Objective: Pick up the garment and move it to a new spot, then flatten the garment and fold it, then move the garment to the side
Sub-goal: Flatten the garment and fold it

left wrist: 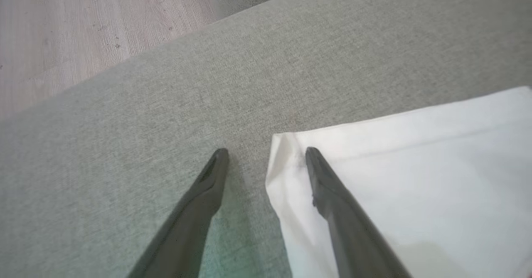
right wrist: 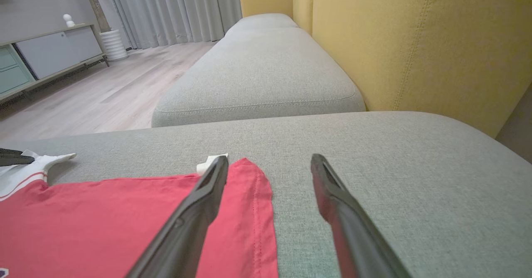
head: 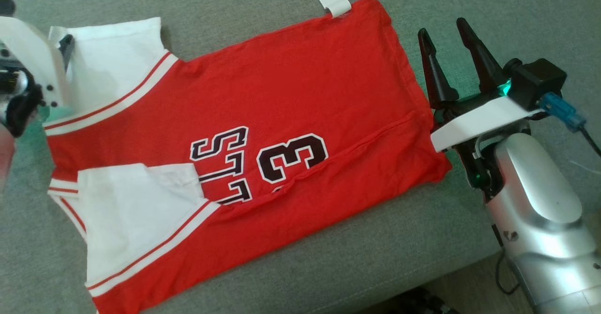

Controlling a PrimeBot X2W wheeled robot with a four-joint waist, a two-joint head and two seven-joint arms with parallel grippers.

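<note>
The red jersey (head: 281, 93) lies partly folded over on the grey sofa seat (head: 375, 257). My left end effector (left wrist: 267, 151) is open, with one finger over the corner of a white sleeve (left wrist: 415, 166) and the other over the seat. My right end effector (head: 443, 26) is open too, empty, just beside the jersey.

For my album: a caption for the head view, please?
Red jersey lies on a grey cushion, the open right gripper by its hem.
</note>
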